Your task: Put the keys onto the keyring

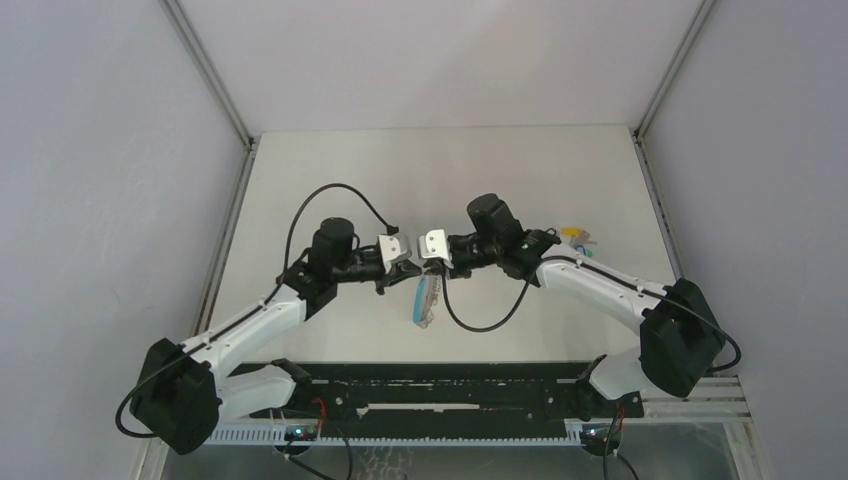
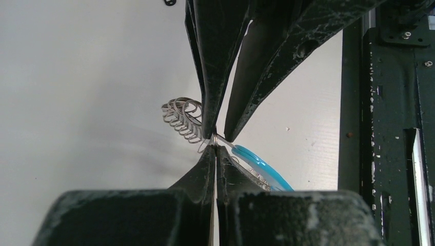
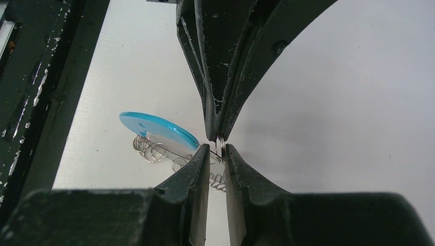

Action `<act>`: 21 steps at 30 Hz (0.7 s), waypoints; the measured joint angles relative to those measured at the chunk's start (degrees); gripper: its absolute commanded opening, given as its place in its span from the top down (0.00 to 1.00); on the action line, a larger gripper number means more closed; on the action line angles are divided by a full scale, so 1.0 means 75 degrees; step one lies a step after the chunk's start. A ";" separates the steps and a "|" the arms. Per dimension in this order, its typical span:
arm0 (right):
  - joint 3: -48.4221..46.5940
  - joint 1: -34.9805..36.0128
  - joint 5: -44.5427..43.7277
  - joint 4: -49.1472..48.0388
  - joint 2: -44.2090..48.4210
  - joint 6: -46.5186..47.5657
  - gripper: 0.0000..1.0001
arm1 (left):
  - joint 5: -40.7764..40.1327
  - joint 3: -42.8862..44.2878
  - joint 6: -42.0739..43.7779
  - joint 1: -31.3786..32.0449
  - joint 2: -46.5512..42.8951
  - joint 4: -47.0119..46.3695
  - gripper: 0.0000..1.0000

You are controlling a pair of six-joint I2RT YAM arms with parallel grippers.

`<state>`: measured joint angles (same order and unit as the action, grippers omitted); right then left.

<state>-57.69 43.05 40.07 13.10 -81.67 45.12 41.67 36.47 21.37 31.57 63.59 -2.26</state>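
The keyring hangs between my two grippers above the table; its light blue band (image 1: 424, 298) and silvery chain droop below them. In the left wrist view my left gripper (image 2: 215, 145) is shut on a thin silver ring of the keyring, with chain loops (image 2: 180, 119) to the left and the blue band (image 2: 262, 166) to the right. In the right wrist view my right gripper (image 3: 217, 149) is slightly open, its fingers straddling that ring tip to tip with the left one; the blue band (image 3: 156, 128) lies to the left. The keys (image 1: 576, 239), yellow and teal bits, lie on the table by the right arm.
A black rail (image 1: 440, 385) runs along the near edge of the table and also shows in the left wrist view (image 2: 390, 102) and the right wrist view (image 3: 31, 77). Grey enclosure walls stand on the left, right and back.
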 measured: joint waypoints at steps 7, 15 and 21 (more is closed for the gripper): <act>0.0000 0.0050 -0.0070 -0.0006 0.0000 0.0017 0.96 | -0.0114 0.0143 0.0102 0.0096 0.0000 0.0221 1.00; -0.0003 0.0052 -0.0032 -0.0006 0.0000 0.0015 1.00 | -0.0178 0.0143 0.0175 0.0134 -0.0052 0.0265 0.75; 0.0067 -0.0117 0.0268 -0.0189 0.0067 -0.0169 1.00 | -0.0265 -0.0335 0.0146 0.0082 -0.0557 -0.0455 0.66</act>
<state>-57.19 42.17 42.09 11.68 -81.17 43.86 39.68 33.95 22.46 32.18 59.42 -5.67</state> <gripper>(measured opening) 0.007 0.320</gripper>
